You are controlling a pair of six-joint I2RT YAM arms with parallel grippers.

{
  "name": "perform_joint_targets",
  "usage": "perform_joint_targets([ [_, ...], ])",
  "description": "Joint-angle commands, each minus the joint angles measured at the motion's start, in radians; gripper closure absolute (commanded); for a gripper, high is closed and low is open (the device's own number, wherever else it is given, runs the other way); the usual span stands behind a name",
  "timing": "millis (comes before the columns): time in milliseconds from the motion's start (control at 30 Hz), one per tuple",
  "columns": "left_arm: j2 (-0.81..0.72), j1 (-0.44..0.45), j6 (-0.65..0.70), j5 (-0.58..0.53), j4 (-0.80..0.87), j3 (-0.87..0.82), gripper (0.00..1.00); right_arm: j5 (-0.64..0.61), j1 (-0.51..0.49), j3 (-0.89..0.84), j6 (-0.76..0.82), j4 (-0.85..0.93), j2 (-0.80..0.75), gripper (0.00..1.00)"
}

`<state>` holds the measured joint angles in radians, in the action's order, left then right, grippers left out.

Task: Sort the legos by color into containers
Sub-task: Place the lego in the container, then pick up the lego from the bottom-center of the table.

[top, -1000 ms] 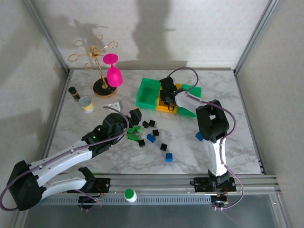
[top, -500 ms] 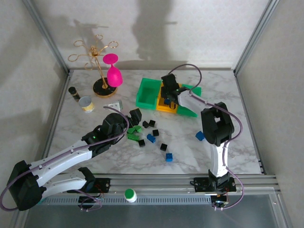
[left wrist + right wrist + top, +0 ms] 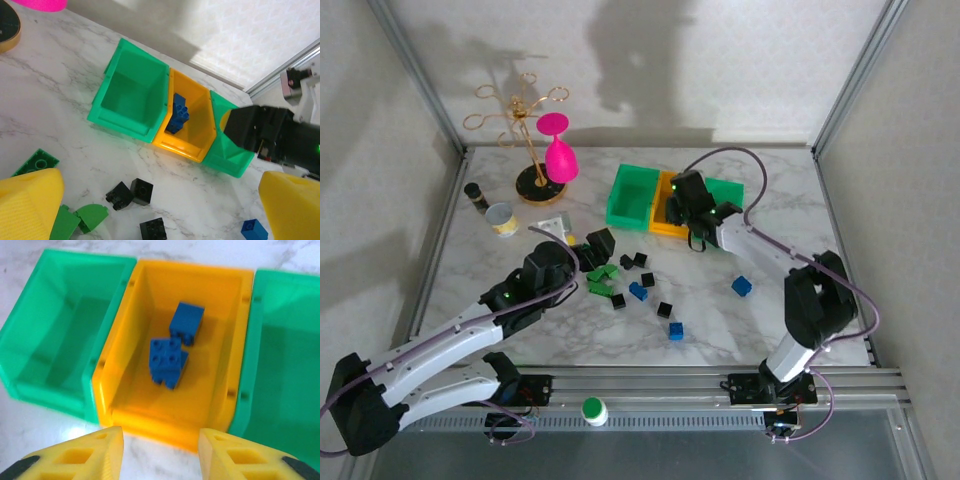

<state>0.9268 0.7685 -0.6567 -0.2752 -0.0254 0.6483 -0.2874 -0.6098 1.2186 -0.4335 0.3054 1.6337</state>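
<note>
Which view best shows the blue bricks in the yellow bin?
Right wrist: it looks straight into the yellow bin, blue bricks clearly apart. Left wrist shows a slanted clump; top view: the right gripper blocks them.

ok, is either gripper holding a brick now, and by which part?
Nothing. Right gripper is open and empty above the yellow bin; left gripper is open and empty above the loose bricks.

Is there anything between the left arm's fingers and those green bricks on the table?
Nothing visible does. The green bricks lie on the bare table well below the open left fingers. The black bricks sit off to one side, not in between.
</note>
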Motion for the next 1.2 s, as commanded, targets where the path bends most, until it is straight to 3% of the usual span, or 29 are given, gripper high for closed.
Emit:
perform_joint_targets([
  [0,-0.032,0.028,-0.041,0.032,0.042,-0.031,0.00,-0.010,-0.048,-0.071,-0.060,0.086,-0.086,0.54],
  [333,-0.111,0.124,-0.081,0.033,0.115,-0.065,0.00,-0.078,-0.230,-0.247,-0.232,0.250,-0.274,0.41],
  [633,-0.170,0.141,-0.073,0.061,0.213,-0.084,0.00,-0.041,-0.394,-0.402,-0.437,0.308,-0.370,0.28],
  [933,-0.190,0.141,-0.072,0.081,0.306,-0.093,0.00,-0.048,-0.533,-0.480,-0.551,0.332,-0.395,0.27],
  [1167,-0.201,0.141,-0.077,0.059,0.310,-0.093,0.00,-0.061,-0.623,-0.513,-0.601,0.312,-0.341,0.34],
])
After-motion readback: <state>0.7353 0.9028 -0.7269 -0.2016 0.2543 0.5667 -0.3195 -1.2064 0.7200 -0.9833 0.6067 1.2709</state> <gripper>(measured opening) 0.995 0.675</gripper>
